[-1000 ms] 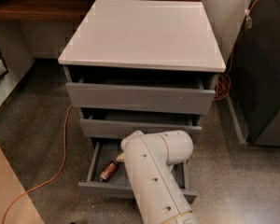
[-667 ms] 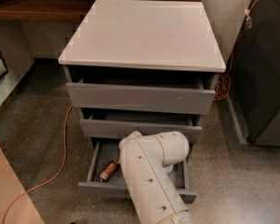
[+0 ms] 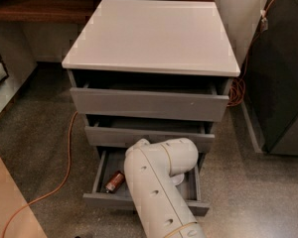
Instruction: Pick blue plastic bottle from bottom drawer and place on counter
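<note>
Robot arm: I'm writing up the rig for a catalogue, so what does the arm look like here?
The arm is a thick cream-white tube of smooth shells with a rounded end, small dark holes along its side and a thin tan ring near its base. No cables show on it. The gripper is hidden behind that rounded end, over the bottom drawer.

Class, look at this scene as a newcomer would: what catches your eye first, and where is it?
The big white arm fills the lower middle, reaching into the open bottom drawer; its hand is hidden behind it there. Above, the glossy white counter tops the cabinet, and a copper can lies at the drawer's left.
</note>
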Robot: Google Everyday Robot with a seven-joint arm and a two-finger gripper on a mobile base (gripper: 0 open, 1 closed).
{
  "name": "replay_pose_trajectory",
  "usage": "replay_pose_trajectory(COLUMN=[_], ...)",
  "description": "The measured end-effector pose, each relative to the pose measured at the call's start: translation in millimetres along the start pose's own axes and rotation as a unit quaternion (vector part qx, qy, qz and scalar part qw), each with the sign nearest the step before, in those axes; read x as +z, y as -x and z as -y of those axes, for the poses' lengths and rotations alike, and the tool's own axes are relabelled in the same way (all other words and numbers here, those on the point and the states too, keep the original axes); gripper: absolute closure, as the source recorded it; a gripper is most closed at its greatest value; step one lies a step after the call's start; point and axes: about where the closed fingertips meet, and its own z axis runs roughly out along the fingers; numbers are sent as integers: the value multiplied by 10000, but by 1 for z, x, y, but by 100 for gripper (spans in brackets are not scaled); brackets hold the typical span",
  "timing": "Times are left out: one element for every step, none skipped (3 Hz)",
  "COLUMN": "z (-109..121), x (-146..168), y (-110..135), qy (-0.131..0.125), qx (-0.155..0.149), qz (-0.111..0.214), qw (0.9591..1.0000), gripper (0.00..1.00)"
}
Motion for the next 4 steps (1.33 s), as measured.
replay_pose_trajectory(z=[-2, 10, 20, 16], x=[-12, -45, -75, -105], y=[3, 36, 79, 111], qy=[-79, -483, -804, -1057], qx=[247, 551, 656, 640], qz=[-12, 84, 277, 451], qw=[9997, 9973, 9942, 9913], gripper=[85, 100, 100, 100])
